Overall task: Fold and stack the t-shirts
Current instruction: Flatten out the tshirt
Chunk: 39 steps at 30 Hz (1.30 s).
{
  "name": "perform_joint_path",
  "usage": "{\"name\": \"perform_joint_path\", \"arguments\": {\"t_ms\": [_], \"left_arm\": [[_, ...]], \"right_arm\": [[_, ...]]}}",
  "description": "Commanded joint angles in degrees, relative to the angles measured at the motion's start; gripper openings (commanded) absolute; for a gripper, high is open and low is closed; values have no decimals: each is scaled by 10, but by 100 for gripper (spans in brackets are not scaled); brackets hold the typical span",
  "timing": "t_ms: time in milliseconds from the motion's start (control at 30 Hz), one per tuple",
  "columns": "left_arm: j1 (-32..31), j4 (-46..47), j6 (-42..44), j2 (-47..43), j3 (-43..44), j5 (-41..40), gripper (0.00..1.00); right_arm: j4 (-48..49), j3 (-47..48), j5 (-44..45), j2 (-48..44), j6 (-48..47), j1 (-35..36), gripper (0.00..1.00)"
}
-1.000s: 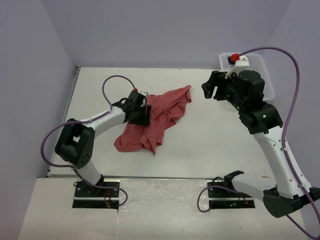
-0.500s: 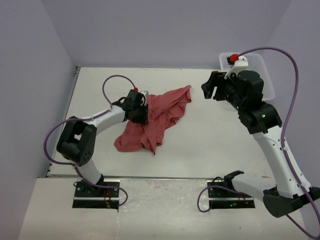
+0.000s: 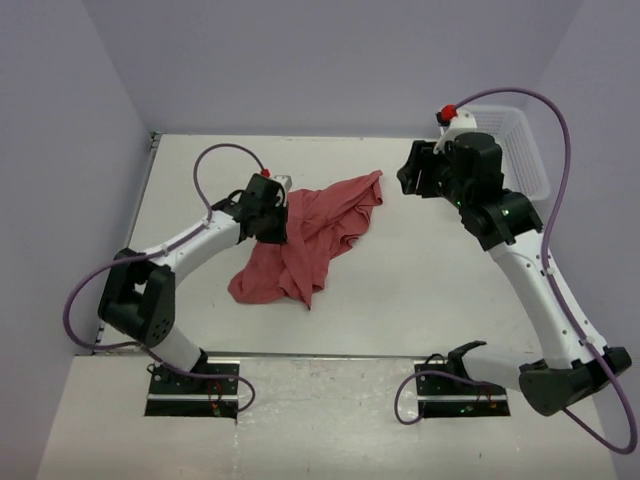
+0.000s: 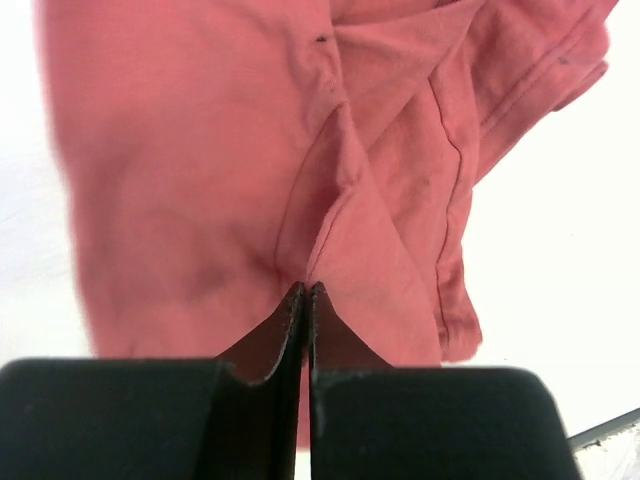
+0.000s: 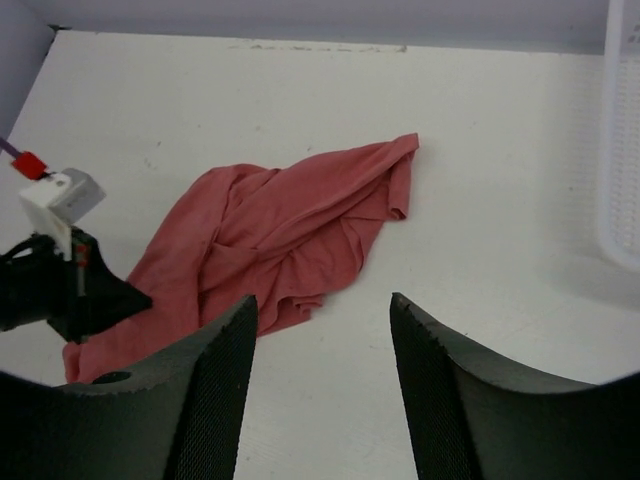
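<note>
One brick-red t-shirt (image 3: 322,228) lies crumpled on the white table, left of centre. My left gripper (image 3: 274,222) sits on its left edge. In the left wrist view the t-shirt (image 4: 190,150) fills much of the frame and the left gripper (image 4: 305,288) is shut, with a cloth fold running into its tips. My right gripper (image 3: 408,172) hangs open in the air to the right of the shirt's far corner, holding nothing. From the right wrist view, the right gripper (image 5: 322,300) looks down on the whole t-shirt (image 5: 290,230) and the left arm's wrist.
A white mesh basket (image 3: 520,150) stands at the table's far right corner, behind the right arm; its wall (image 5: 625,150) shows at the right edge of the right wrist view. Bare white table (image 3: 420,270) lies between the shirt and the right arm.
The left gripper has closed from open to shut on the shirt's left edge. The right arm has shifted a little to the left, its jaws slightly narrower.
</note>
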Motion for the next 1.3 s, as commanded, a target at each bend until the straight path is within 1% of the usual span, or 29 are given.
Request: {"name": "perform_joint_path", "arguments": {"t_ms": [0, 67, 100, 167, 233, 267, 300, 333, 400, 433, 500, 567, 700, 733, 767, 800, 833, 867, 933, 967, 1033, 1133, 1267], "left_arm": [[2, -64, -9, -103, 48, -68, 0], [2, -115, -12, -150, 78, -108, 0], [2, -131, -12, -163, 93, -140, 0], [2, -172, -8, -200, 135, -167, 0], [2, -207, 0, -207, 185, -197, 0], [2, -218, 10, -201, 201, -204, 0], [2, -227, 14, -196, 215, -210, 0], [2, -234, 20, -192, 230, -211, 0], [2, -236, 23, -182, 237, -216, 0], [2, -233, 23, -180, 239, -217, 0], [2, -227, 27, -173, 239, -210, 0], [2, -225, 31, -162, 242, -208, 0], [2, -216, 36, -156, 232, -201, 0], [2, -214, 39, -156, 229, -201, 0], [2, -212, 40, -156, 226, -201, 0], [2, -211, 41, -156, 221, -203, 0], [2, -209, 43, -155, 217, -203, 0], [2, -206, 44, -156, 214, -202, 0], [2, -204, 46, -155, 208, -204, 0], [2, -202, 46, -155, 203, -204, 0], [2, -199, 47, -155, 200, -202, 0], [2, -197, 47, -159, 191, -188, 0], [2, -193, 46, -167, 180, -177, 0]], "right_arm": [[0, -8, 5, 37, 16, 0, 56], [-2, -8, 3, 54, 26, -1, 53], [-7, -4, 4, 80, 28, 0, 49], [-20, 8, 0, 107, 29, -1, 42], [-31, 16, -1, 153, 27, -1, 42], [-43, 32, -2, 172, 26, -2, 43], [-52, 42, -4, 191, 23, -2, 52], [-65, 49, -6, 228, 22, -1, 59], [-78, 71, -12, 263, 16, -1, 65], [-91, 80, -15, 279, 14, -4, 70], [-102, 106, -31, 326, 5, -6, 70], [-102, 125, -32, 361, 2, -10, 68], [-94, 159, -93, 403, -2, -16, 58], [-95, 177, -124, 412, -1, -16, 50], [-99, 189, -141, 428, 1, -16, 46], [-97, 196, -157, 433, 4, -15, 43], [-93, 200, -179, 438, 11, -15, 43], [-90, 204, -188, 442, 12, -14, 45], [-101, 224, -195, 466, 12, -14, 54], [-113, 236, -197, 489, 11, -14, 65], [-127, 274, -200, 514, 4, -13, 69], [-156, 335, -209, 568, 2, -14, 69], [-176, 405, -187, 624, 7, -15, 67]]}}
